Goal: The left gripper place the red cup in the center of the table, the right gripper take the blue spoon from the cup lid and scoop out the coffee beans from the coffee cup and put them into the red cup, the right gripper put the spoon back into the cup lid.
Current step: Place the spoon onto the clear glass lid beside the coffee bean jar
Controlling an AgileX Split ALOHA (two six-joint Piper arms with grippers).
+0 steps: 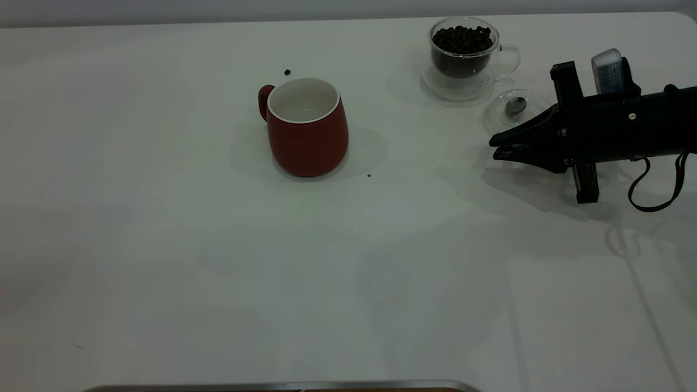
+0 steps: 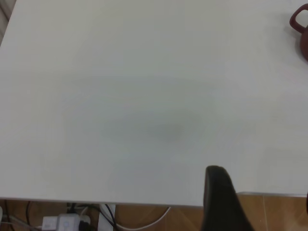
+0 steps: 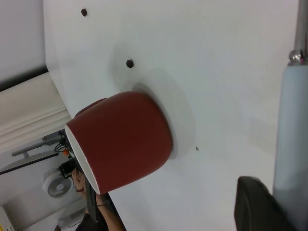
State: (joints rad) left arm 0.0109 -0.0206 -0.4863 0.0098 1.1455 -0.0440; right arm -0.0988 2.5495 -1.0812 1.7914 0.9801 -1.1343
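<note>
White tabletop (image 1: 163,261) all round me, plain and smooth w/ a rounded corner at far right. Nearest edge carries a thin metal strip (image 1: 283,385).

My right gripper (image 1: 498,147) hangs low over the table's right side, lying sideways, black tapering jaws nearly together w/ only a thin slit between the tips, gripping the blue spoon's handle; black cable (image 1: 653,188) loops below it. My left gripper isn't in the exterior view; its wrist cam shows just one dark finger (image 2: 219,202) over the table edge, so I can't tell its state.

Mid-table: red cup (image 1: 307,128), upright, glossy dark-red ceramic, round belly, white inside, handle toward the left arm; looks empty as far as I can see in. Three stray beans (image 1: 287,72) on the table, two just behind it, a smaller one near its base.

Just past my right jaw tips: cup lid (image 1: 516,110), shallow clear glass disc, w/ the blue spoon (image 1: 515,105) lying in it, shiny metal bowl showing, handle hidden by my gripper.

Farthest: coffee cup (image 1: 509,57), clear double-walled glass, loop handle, heaped w/ dark coffee beans (image 1: 463,39), beside the lid.
</note>
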